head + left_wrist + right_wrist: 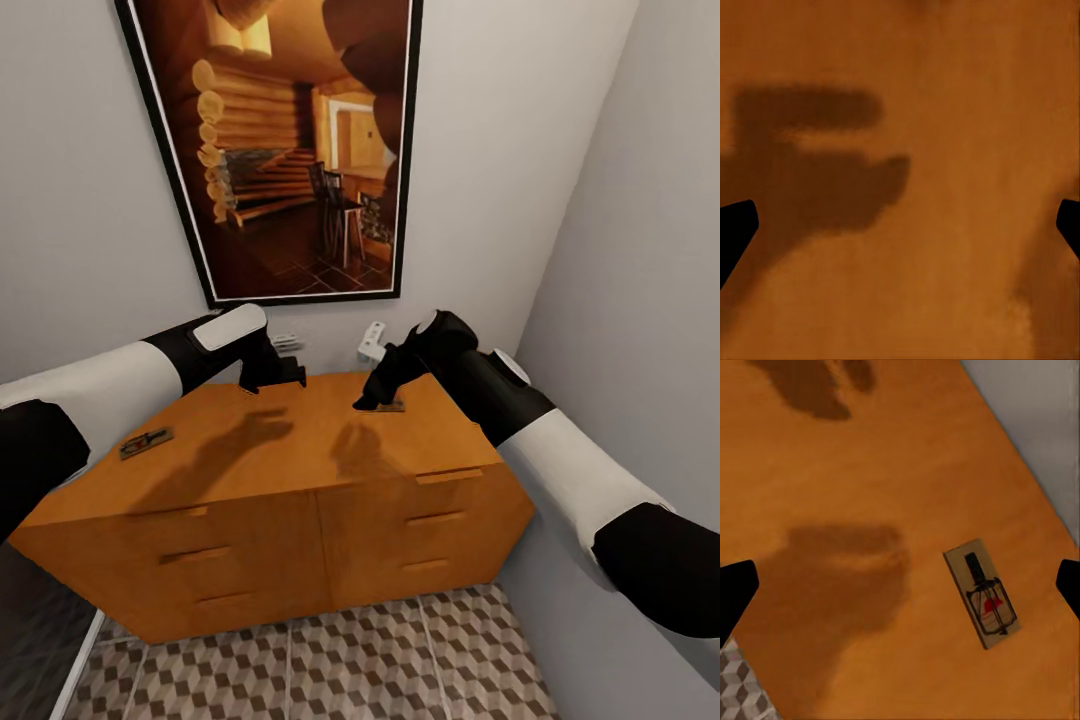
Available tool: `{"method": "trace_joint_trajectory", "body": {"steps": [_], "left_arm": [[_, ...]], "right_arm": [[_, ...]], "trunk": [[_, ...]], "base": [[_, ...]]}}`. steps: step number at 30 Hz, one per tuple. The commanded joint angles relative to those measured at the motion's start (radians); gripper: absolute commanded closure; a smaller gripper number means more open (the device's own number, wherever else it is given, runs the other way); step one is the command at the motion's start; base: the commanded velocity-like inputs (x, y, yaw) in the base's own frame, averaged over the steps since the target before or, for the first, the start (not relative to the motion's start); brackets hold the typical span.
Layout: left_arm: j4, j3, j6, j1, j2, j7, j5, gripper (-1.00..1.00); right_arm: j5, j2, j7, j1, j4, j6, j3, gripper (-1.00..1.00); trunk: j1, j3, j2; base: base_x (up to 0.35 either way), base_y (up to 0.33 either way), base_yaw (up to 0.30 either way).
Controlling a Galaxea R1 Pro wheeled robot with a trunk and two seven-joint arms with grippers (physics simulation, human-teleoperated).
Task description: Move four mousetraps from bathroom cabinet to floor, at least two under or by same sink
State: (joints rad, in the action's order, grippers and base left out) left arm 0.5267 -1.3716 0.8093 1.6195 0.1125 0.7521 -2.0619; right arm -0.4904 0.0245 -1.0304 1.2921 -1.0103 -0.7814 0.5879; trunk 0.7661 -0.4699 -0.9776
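Note:
The orange-brown cabinet [300, 470] stands against the wall, its drawers shut. One mousetrap [147, 441] lies near the left end of its top. Another mousetrap [390, 406] lies toward the right rear; the right wrist view shows this mousetrap [982, 594] with its wire bar and red spot. My right gripper [368, 400] hovers open just above and left of it, and in the wrist view the gripper [900, 585] has wide-spread fingertips [735, 585]. My left gripper [283, 375] hangs open over bare cabinet top [945, 112]. The sink is out of view.
A large framed picture [290, 150] hangs above the cabinet. Small white fittings [372, 340] sit on the wall behind it. A grey wall [640, 250] closes in on the right. Cube-patterned bathroom floor [330, 660] lies in front, with a dark panel [30, 630] at the left.

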Motion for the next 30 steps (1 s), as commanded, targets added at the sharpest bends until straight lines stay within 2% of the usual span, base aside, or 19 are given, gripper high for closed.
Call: {"method": "trace_joint_trajectory", "body": {"steps": [1,10,19,30], "left_arm": [[0.004,-0.006,-0.003,0.002,0.0,0.007,-0.01,-1.0],[0.005,-0.006,-0.003,0.002,-0.002,0.01,-0.01,-1.0],[0.004,-0.007,-0.002,0.002,-0.003,0.01,-0.011,-1.0],[0.003,-0.007,-0.002,0.002,-0.002,0.011,-0.012,-1.0]], "right_arm": [[-0.01,0.001,-0.01,0.001,-0.003,-0.001,0.0,-1.0],[-0.01,-0.001,-0.051,0.001,-0.012,0.009,0.001,-1.0],[-0.011,0.0,-0.09,-0.001,-0.019,0.037,0.0,-1.0],[-0.011,0.0,-0.094,-0.005,-0.03,0.044,0.001,-1.0]], "trunk": [[0.001,-0.001,-0.001],[0.001,-0.001,-0.001],[0.001,-0.001,-0.001],[0.001,-0.001,-0.001]], "base": [[0.311,-0.09,0.0],[0.253,-0.043,0.0],[0.041,-0.005,0.0],[0.003,0.0,0.0]]}}
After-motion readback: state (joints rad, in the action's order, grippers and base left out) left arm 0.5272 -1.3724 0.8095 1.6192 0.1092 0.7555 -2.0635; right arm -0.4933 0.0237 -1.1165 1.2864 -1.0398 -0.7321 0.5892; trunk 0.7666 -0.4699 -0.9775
